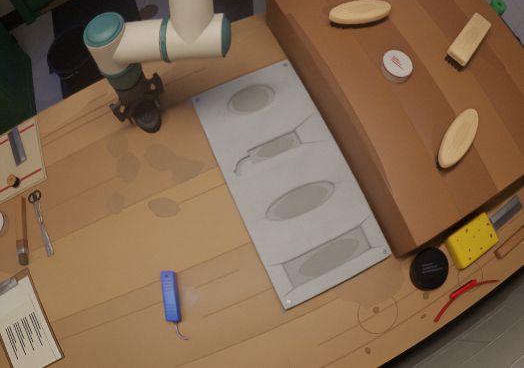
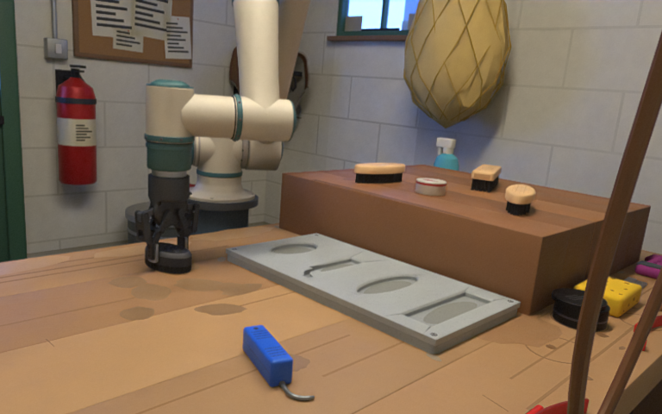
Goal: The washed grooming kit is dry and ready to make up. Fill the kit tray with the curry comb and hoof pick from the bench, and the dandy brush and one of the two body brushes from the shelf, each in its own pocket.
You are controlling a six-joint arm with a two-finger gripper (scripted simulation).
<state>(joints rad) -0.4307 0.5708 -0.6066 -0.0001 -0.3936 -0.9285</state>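
The black round curry comb (image 1: 148,116) (image 2: 173,257) is partly hidden under the wrist and sits on the bench in the grasp of my gripper (image 1: 141,113) (image 2: 168,252), left of the tray's far end. The grey kit tray (image 1: 290,178) (image 2: 376,284) lies mid-bench with all its pockets empty. The blue-handled hoof pick (image 1: 171,298) (image 2: 270,357) lies on the near bench. On the brown shelf (image 1: 400,88) stand two oval body brushes (image 1: 359,12) (image 1: 458,138) and the rectangular dandy brush (image 1: 468,41).
The shelf's front face rises along the tray's right side. A small round tin (image 1: 396,66) sits among the brushes. A black tin (image 1: 429,268), a yellow sponge (image 1: 471,240) and a red strap lie by the shelf's near end. Scissors (image 1: 41,220) and papers lie at the left edge.
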